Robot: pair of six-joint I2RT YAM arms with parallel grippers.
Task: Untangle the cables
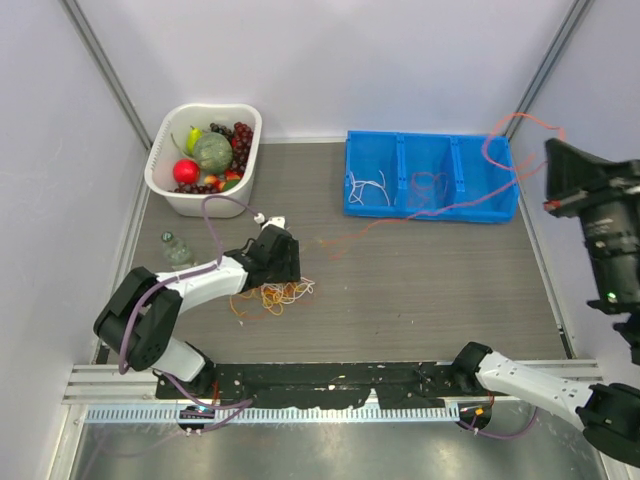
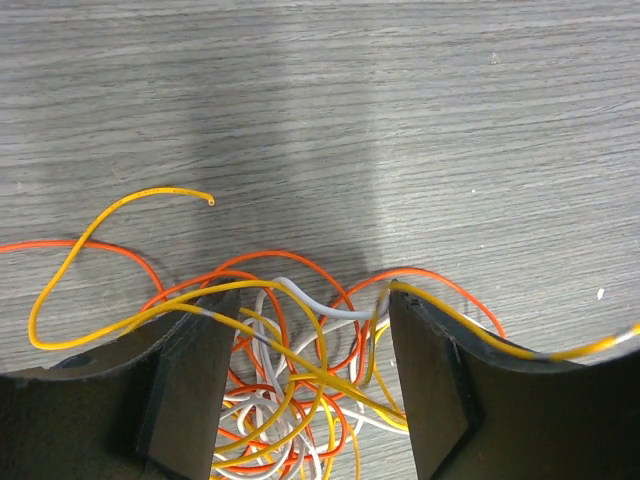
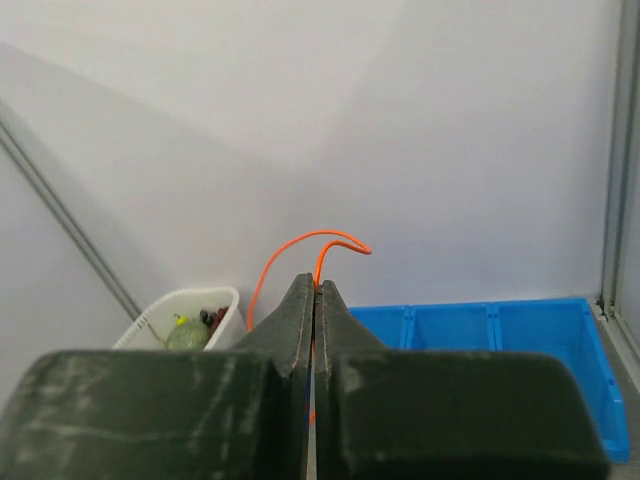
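Observation:
A tangle of orange, yellow and white cables (image 1: 275,294) lies on the table left of centre. My left gripper (image 1: 283,274) is low over it, open. In the left wrist view the tangle (image 2: 300,400) sits between the two spread fingers (image 2: 190,380), and a yellow strand drapes over both. My right gripper (image 3: 315,284) is raised high at the right, shut on one orange cable (image 3: 300,245). That cable (image 1: 440,208) trails from the raised gripper down across the blue bin to the table.
A blue three-part bin (image 1: 352,150) at the back holds white cables (image 1: 368,188) on the left and red ones (image 1: 430,185) in the middle. A white basket (image 1: 160,170) of fruit stands back left. A small glass bottle (image 1: 175,248) stands beside the left arm.

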